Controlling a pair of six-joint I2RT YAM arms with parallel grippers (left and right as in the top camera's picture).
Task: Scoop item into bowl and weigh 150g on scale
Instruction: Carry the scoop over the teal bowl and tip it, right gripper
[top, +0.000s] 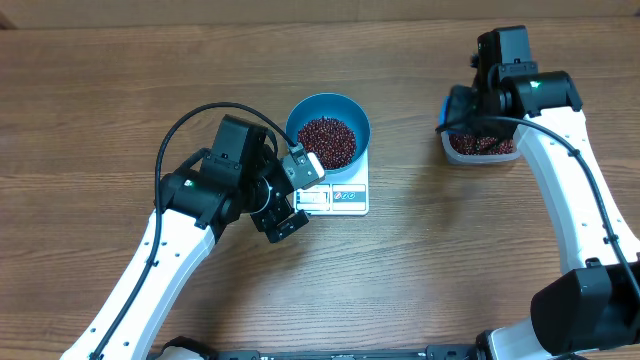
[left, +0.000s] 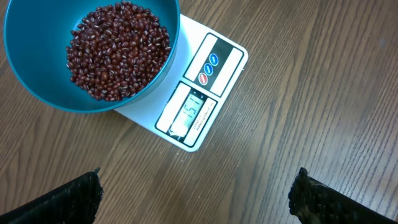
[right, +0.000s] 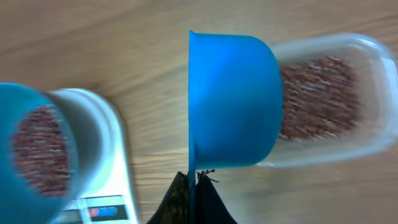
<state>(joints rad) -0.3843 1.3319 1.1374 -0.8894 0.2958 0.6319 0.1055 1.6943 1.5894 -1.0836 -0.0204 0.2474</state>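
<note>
Closest to me, my left pincer (top: 296, 193) stands spread wide and holds nothing. Its two fingers (left: 62, 200) frame bare table (left: 323, 93) just short of the scale (left: 214, 59). The scale lies flat, with its display (left: 188, 112) and button edge turned toward my side and its far part hidden under the bowl (left: 31, 87). Digits are lit on the display, but I would not swear to the reading. The teal bowl sits upright on the scale, mouth up, and a loose heap of red-brown beans (left: 117, 53) covers its bottom, well below the rim.

Further out on my right, my right pincer (right: 194, 190) is clamped narrow on the handle of a blue scoop (right: 233, 99). The scoop's long axis runs straight out from the jaws, handle first and cup at the end. It is rolled onto its side, so I see its rounded back and not its inside, and I cannot tell whether any beans are in it. It hangs over the end of the clear tub (right: 348, 143) nearest the scale. The tub holds more beans and stands well apart from the bowl.

I judge the scooping largely done: beans are in the bowl, the bowl is on the scale, and the scale is on. What is left is checking the reading against the target, adding or removing a little, and setting the scoop down.
</note>
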